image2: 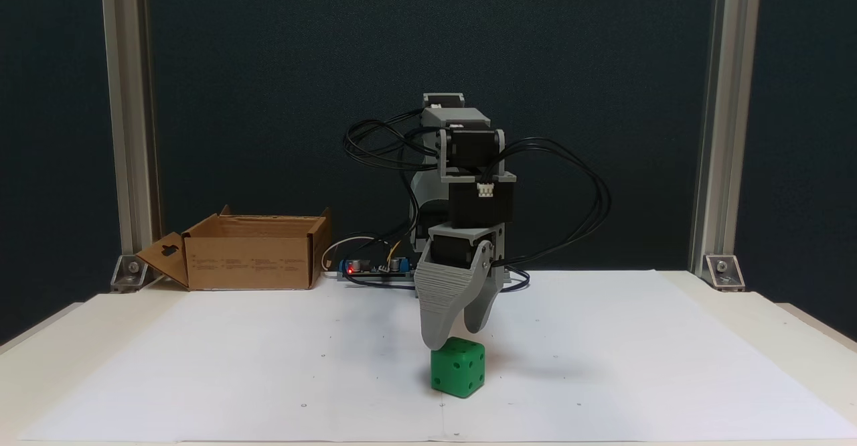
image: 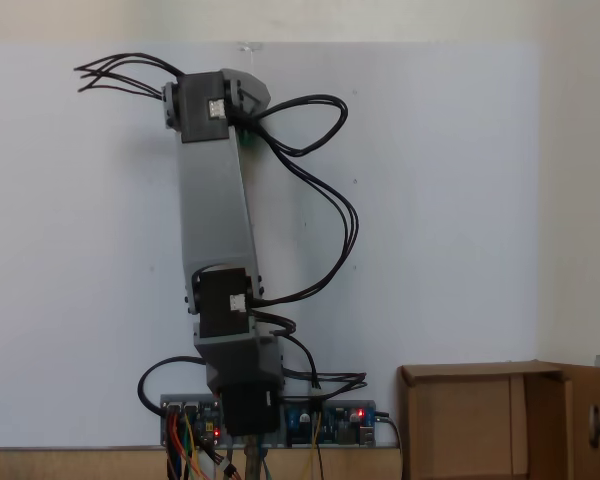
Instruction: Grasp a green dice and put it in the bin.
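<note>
Front fixed view: dice (image2: 458, 366) on the paper sheet (image2: 602, 365), centre-front, gripper (image2: 455, 335) right above it, tips at its top. Bin (image2: 251, 252) back-left on the table (image2: 790, 325), well apart from the dice. Controller board (image2: 375, 268) behind the arm, right of the bin. In the other fixed view, bin (image: 480, 420) sits lower right of the arm base.

One fixed view is washed out, hazy and soft, light flat; the other is sharp and evenly lit from above; a faint shadow is cast at 3 o'clock of the green dice (image2: 458, 366); no glare is seen.
</note>
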### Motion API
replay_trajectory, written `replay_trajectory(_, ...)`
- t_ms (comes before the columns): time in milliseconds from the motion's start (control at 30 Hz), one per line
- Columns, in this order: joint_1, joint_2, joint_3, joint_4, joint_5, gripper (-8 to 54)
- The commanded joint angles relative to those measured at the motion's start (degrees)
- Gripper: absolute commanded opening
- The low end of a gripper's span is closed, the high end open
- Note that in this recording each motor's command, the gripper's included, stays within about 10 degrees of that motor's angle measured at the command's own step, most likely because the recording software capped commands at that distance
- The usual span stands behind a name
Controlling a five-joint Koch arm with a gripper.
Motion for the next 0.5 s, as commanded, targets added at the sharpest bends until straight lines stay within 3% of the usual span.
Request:
replay_trajectory(0,-0.09,0.70,-0.09,-1.32,-1.67,42.9)
replay_trajectory(467,0.09,-2.02,4.04,-5.45,-1.49,42.8)
